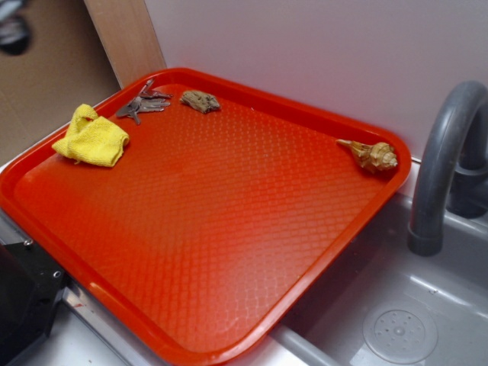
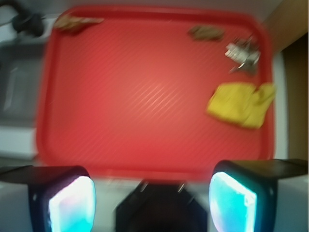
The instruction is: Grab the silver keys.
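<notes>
The gripper (image 2: 152, 203) hangs spread wide above the tray (image 1: 229, 305) (nothing held); the silver keys (image 1: 143, 104) lie at the tray's far corner.

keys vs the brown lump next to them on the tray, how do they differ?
The silver keys are grey metal; the brown lump is dull brown and rough. The keys are thin, flat pieces fanned out in a bunch; the lump is one compact, chunky piece. The keys lie nearer the yellow cloth; the lump sits on their other side, toward the seashell. Both are small, loose, and rest along the same edge of the red tray, untouched by the gripper.
</notes>
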Tool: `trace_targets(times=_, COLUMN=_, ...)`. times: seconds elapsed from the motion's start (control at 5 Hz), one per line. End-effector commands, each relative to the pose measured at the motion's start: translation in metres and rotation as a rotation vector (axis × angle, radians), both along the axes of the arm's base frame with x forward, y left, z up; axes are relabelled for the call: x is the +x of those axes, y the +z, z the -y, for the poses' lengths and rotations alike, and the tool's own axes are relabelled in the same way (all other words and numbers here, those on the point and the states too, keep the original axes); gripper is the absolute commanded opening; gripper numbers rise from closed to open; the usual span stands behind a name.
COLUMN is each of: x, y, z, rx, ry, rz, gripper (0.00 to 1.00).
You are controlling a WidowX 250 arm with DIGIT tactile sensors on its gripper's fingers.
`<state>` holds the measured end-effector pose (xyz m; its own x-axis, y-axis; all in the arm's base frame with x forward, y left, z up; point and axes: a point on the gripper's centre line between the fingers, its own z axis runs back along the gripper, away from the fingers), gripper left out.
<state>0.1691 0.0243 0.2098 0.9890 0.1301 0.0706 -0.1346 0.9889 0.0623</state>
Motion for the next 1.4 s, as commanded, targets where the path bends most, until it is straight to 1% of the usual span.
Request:
trace_targets(times=0.0, x=0.035, y=-0.027, z=-0.066, rx=0.084, ry=0.033, rz=0.018, gripper=1.00)
trace_targets(times=0.2, x=0.042, y=-0.046, z=-0.083, rx=0.217, ry=0.085, rz=0.038, gripper=1.00)
trace_targets(times=0.4, x=0.062, y=-0.048, z=-0.096, rx=0.348, ry=0.059, rz=0.116, gripper=1.00)
trace_targets(times=0.6, x=0.078, y=-0.056, z=-0.113, rx=0.277, ry=0.033, rz=0.131, gripper=1.00)
trace_targets(times=0.8, x=0.088, y=-0.066, z=-0.123, rx=0.230, ry=0.010, rz=0.150, gripper=1.00)
trace_targets(times=1.2, x=0.088, y=-0.066, z=-0.123, rx=0.230, ry=0.010, rz=0.150, gripper=1.00)
